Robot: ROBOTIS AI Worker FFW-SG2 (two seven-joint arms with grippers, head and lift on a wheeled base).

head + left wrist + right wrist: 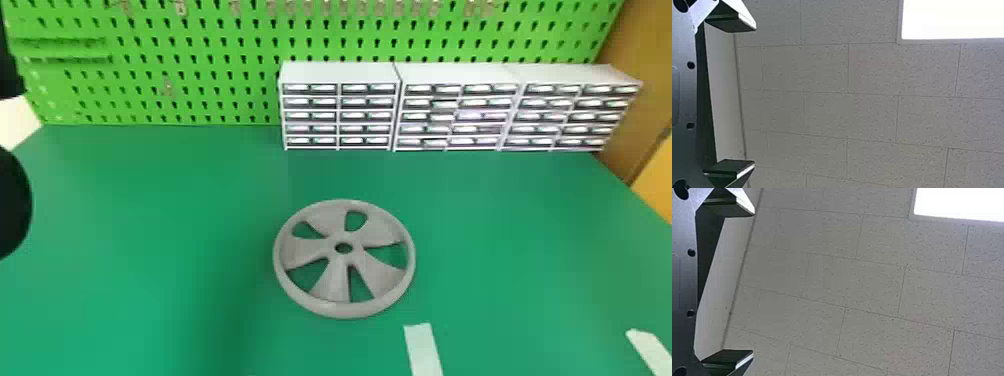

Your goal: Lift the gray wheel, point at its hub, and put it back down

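As wheel (326,246) lies flat, hub (344,256) upward

Head view: bright overall, light diffuse. Broad, soft-edged shadow on the table (140,210), left of and below the wheel (332,285); milder shade in front of the drawers (340,107). Drawer fronts: white glare patches, detail lost in them. Wheel: matte, no hard highlights. Left arm (12,200): near-black, little surface detail.

Both wrist views: ceiling (828,117) dim and fairly evenly lit; light panel (954,19) overexposed to flat white, the brightest area, no detail inside. Fingers (730,168): dark faces, pale glints along the edges.
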